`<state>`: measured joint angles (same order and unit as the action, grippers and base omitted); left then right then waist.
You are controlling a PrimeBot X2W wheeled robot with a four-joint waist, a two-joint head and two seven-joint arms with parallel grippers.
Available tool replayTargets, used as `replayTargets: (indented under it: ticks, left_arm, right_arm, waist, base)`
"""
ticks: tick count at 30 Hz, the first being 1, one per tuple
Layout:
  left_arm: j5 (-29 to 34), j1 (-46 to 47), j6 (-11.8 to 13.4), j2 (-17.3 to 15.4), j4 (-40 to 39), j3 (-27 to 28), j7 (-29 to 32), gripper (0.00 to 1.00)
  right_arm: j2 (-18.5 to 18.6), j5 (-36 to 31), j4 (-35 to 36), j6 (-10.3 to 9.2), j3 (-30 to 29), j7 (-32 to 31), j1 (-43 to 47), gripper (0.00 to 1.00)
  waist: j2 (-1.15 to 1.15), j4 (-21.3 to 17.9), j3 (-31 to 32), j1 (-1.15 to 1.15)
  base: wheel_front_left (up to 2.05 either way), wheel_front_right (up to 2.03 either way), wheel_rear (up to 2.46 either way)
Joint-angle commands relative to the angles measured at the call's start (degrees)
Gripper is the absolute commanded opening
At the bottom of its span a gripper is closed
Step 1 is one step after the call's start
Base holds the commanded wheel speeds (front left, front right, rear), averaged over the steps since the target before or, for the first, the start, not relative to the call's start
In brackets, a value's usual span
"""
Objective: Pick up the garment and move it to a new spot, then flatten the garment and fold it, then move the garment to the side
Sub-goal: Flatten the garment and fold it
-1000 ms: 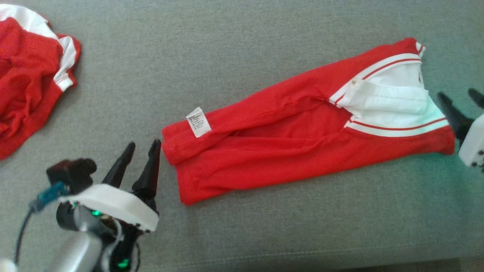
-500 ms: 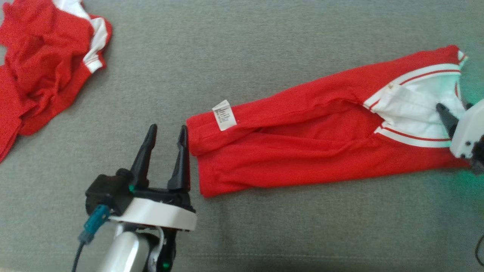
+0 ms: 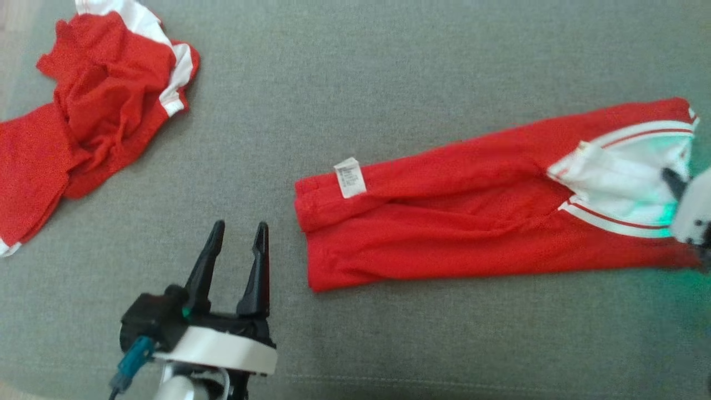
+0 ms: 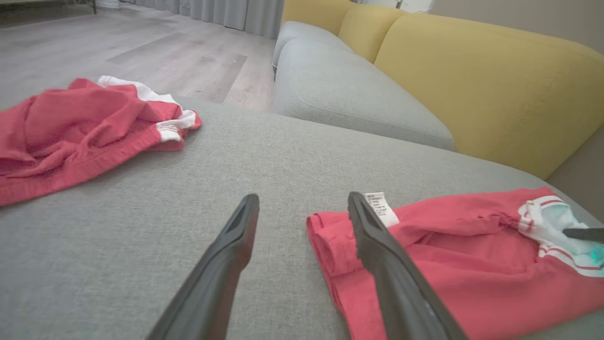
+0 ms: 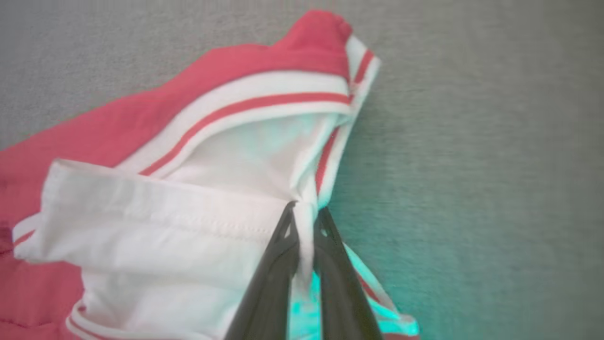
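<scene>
A red garment point(image 3: 444, 233), folded into a long narrow strip, is lying across the right half of a gray sofa cushion point(image 3: 389, 66), slanting slightly up toward the right in the head view. Its hem end is doubled over in a thick roll, with a white care label point(image 3: 350, 178) turned up on top. Its other end is opening onto white fabric edged in white trim with thin red stripes point(image 3: 616, 219).

The right gripper point(image 5: 304, 212) is pinching a tuft of that white fabric at the garment's outer edge, its fingers pressed together on the cloth and a green glow falling over the fabric around them. The left gripper point(image 3: 240, 228) is standing with its fingers spread near the hem end, apart from it and holding nothing.

A broad stretch of bare gray cushion is lying between the strip and a second red-and-white garment point(image 3: 94, 116), crumpled at the far left. More bare cushion is running beyond the strip. A stitched seam is running along the cushion's near edge. In the left wrist view, a yellow backrest point(image 4: 472, 80) is rising past the garment and a wood floor point(image 4: 141, 52) is showing beyond the cushion.
</scene>
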<state>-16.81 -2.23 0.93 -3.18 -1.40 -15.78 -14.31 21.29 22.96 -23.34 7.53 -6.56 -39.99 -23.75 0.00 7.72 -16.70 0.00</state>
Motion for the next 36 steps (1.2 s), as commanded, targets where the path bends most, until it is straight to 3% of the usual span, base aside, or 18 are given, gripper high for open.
replayTargets:
  ticks: [1,9,15,19,25,31,36]
  left_arm:
    - [-0.32,-0.31,-0.11,0.27,-1.44,1.96,-0.68,1.00]
    - [-2.37,-2.32,0.88,0.29,-1.59,1.44,-0.68,1.00]
    - [-3.64,-3.60,1.56,0.29,-1.41,0.79,-0.69,1.00]
    - [-4.55,-4.42,2.10,0.30,-1.35,0.12,-0.69,1.00]
    - [-4.73,-3.64,2.27,0.30,-0.96,-0.75,-0.69,1.00]
    - [-4.38,-3.13,2.10,0.30,0.29,-0.82,-0.69,1.00]
    - [-4.20,-2.79,1.89,0.30,1.40,-1.49,-0.69,1.00]
  right_arm:
    - [3.06,-0.17,1.66,-0.04,-1.18,1.23,-0.06,0.00]
    - [10.82,-4.65,1.26,-0.04,-12.03,3.01,1.17,0.00]
    - [10.49,-1.61,7.21,-0.04,-11.15,0.61,2.48,0.00]
    - [6.53,-0.10,15.28,-0.04,-6.56,-2.72,4.77,0.00]
    - [-2.32,1.11,23.40,-0.04,3.72,-4.84,8.31,0.00]
    - [-10.91,0.69,20.99,-0.04,12.02,-0.99,6.77,0.00]
    - [-14.83,0.11,16.24,-0.04,17.07,1.51,4.61,0.00]
  waist:
    - [0.00,-0.30,1.42,0.00]
    - [0.00,0.14,5.58,0.00]
    - [0.00,-0.11,7.35,0.00]
    - [0.00,-0.77,8.27,0.00]
    - [0.00,-1.23,8.12,0.00]
    - [0.00,-1.51,7.91,0.00]
    - [0.00,-0.72,8.17,0.00]
  base:
    - [0.00,0.00,0.00]
    - [0.00,0.00,0.00]
    - [0.00,0.00,0.00]
    - [0.00,0.00,0.00]
    - [0.00,0.00,0.00]
    - [0.00,0.00,0.00]
    - [0.00,0.00,0.00]
